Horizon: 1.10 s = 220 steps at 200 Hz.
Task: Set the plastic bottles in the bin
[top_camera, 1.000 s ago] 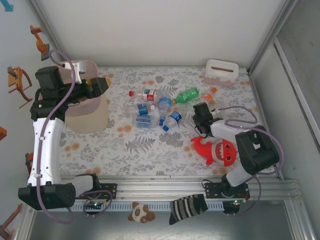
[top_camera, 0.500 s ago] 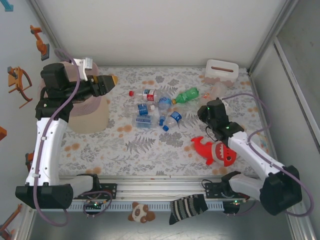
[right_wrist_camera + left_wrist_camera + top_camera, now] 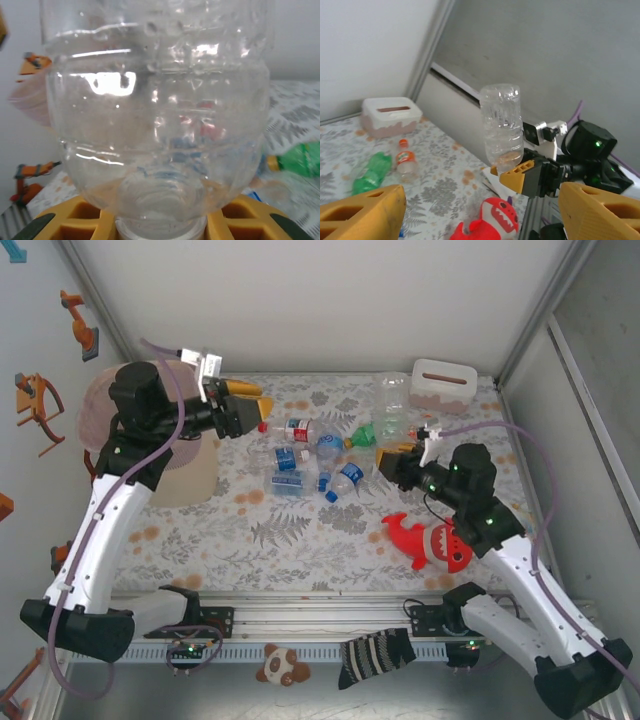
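Pinching bottle [image 3: 392, 405] neck, right tool [image 3: 389, 456] below

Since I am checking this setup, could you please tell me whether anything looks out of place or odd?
Two things stand out. The right end effector grips a clear bottle by its neck, so it stands upside down, base up. A red shark plush lies on the table near the loose bottles, though it is no bottle.

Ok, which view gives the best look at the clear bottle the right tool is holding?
The left wrist view: the whole clear bottle stands neck-down in the right tool, outlined against the grey wall. In the right wrist view its neck end looms very close. From the top external view it is faint against the patterned table.
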{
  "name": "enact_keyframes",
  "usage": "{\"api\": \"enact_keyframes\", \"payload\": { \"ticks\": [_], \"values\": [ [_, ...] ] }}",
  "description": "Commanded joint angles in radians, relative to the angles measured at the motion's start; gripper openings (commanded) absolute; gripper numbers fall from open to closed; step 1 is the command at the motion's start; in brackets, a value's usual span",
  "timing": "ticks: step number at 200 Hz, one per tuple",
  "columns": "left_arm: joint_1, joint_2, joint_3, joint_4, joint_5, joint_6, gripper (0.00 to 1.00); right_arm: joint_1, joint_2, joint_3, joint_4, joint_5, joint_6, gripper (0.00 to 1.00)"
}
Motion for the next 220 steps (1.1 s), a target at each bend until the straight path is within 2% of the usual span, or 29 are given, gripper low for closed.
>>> {"api": "enact_keyframes", "payload": {
  "ticks": [1, 22, 54, 121, 177, 220],
  "values": [
    [-0.058, -0.005, -0.010, 0.123, 0.047, -0.012, 0.82, 0.023, 0.003, 0.093, 0.072, -0.170, -0.040, 0.20],
    [-0.132, 0.001, -0.012, 0.194, 0.047, -0.018, 0.83, 0.064, 0.015, 0.126, 0.122, -0.239, -0.049, 0.15],
    [-0.248, 0.025, 0.001, 0.262, -0.023, -0.022, 0.86, 0.145, 0.031, 0.173, 0.152, -0.222, -0.089, 0.14],
    [-0.409, 0.065, 0.082, 0.240, -0.188, 0.036, 0.88, 0.255, 0.087, 0.236, 0.137, -0.092, -0.152, 0.10],
    [-0.484, 0.114, 0.144, 0.176, -0.205, 0.092, 0.88, 0.291, 0.130, 0.259, 0.167, -0.101, -0.149, 0.10],
    [-0.506, 0.132, 0.154, 0.177, -0.216, 0.098, 0.81, 0.309, 0.143, 0.268, 0.164, -0.087, -0.155, 0.09]
  ]
}}
